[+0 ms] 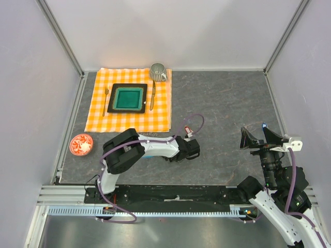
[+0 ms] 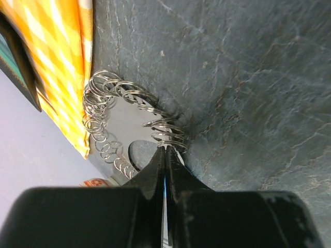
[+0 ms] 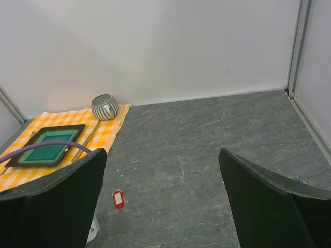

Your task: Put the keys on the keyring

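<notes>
Grey tabletop [image 2: 248, 77] holds keyring [image 2: 106, 88], pinched in left end effector [image 2: 166, 149].

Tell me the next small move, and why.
Probably open the left gripper to let go of the keyring and grip it anew. The right gripper's jaws stand wide open and empty above the table, the key lies loose ahead of them, and the left gripper is shut on the keyring, so a key is what's missing.

Left arm [image 1: 155, 147] is stretching low toward the right, left gripper [image 2: 166, 151] pinching the keyring [image 2: 103, 98], fingers together. Right arm [image 1: 274, 178] is hovering raised, right gripper [image 1: 257, 135] gaping wide.
</notes>
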Tool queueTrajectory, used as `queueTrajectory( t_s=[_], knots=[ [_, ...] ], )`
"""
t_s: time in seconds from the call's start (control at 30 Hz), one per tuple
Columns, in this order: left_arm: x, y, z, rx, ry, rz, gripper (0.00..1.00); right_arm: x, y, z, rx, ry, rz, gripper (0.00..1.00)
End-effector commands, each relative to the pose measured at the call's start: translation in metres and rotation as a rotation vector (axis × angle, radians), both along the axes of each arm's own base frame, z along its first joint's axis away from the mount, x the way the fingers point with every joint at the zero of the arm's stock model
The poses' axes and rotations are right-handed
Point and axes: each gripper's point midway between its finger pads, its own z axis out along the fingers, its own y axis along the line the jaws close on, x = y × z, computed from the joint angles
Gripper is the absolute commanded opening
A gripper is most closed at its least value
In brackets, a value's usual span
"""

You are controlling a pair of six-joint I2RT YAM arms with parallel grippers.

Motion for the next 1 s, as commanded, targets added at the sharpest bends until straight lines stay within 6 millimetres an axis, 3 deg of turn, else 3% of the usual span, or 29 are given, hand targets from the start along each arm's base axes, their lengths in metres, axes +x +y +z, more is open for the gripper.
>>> queueTrajectory(
  t_s=[0.0,0.23,0.47,0.6,0.63,0.67,0.73,0.77,0.97],
  knots=[
    [0.008,-0.007,0.011,0.051,-0.039,-0.042,0.02,-0.001,0.002,0.007,0.005,-0.027,0.014,0.98],
    [0.011,-0.015,0.026,-0.02,-0.076,-0.019,0.12,-0.001,0.002,0.007,0.003,-0.028,0.013,0.98],
    [0.006,-0.021,0.046,-0.186,-0.098,0.048,0.4,-0.001,0.002,0.006,0.001,-0.025,0.015,0.98],
    [0.0,-0.02,0.051,-0.395,-0.072,0.138,0.45,-0.001,0.001,0.007,0.001,-0.027,0.01,0.98],
    [-0.001,-0.023,0.043,-0.47,-0.065,0.151,0.45,-0.001,0.001,0.007,0.001,-0.027,0.01,0.98],
    [-0.006,-0.032,0.053,-0.593,-0.034,0.159,0.46,0.0,0.002,0.006,-0.002,-0.024,0.011,0.98],
    [-0.003,-0.033,0.044,-0.72,-0.021,0.189,0.46,-0.001,0.002,0.007,0.0,-0.029,0.012,0.98],
    [-0.006,-0.038,0.053,-0.817,-0.001,0.199,0.46,-0.001,0.002,0.007,0.0,-0.028,0.014,0.98],
    [0.001,-0.027,0.04,-1.011,0.05,0.315,0.44,-0.001,0.002,0.007,-0.002,-0.028,0.012,0.98]
  ],
)
